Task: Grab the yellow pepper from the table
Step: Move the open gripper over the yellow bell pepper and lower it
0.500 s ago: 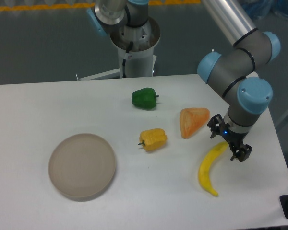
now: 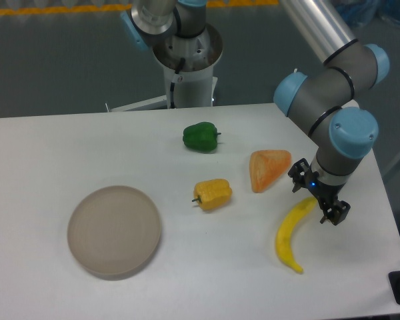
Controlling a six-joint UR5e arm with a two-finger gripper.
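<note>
The yellow pepper (image 2: 213, 193) lies on its side near the middle of the white table (image 2: 40, 153), its dark stem pointing left. My gripper (image 2: 318, 198) hangs low at the right side of the table, well to the right of the pepper, right over the upper end of a banana (image 2: 290, 235). Its two black fingers (image 2: 335, 212) stand apart with nothing between them, so it is open and empty.
A green pepper (image 2: 201, 137) lies behind the yellow one. An orange wedge (image 2: 267, 169) sits between the yellow pepper and the gripper. A round beige plate (image 2: 114, 231) lies at the front left. The robot base (image 2: 187, 60) stands behind the table.
</note>
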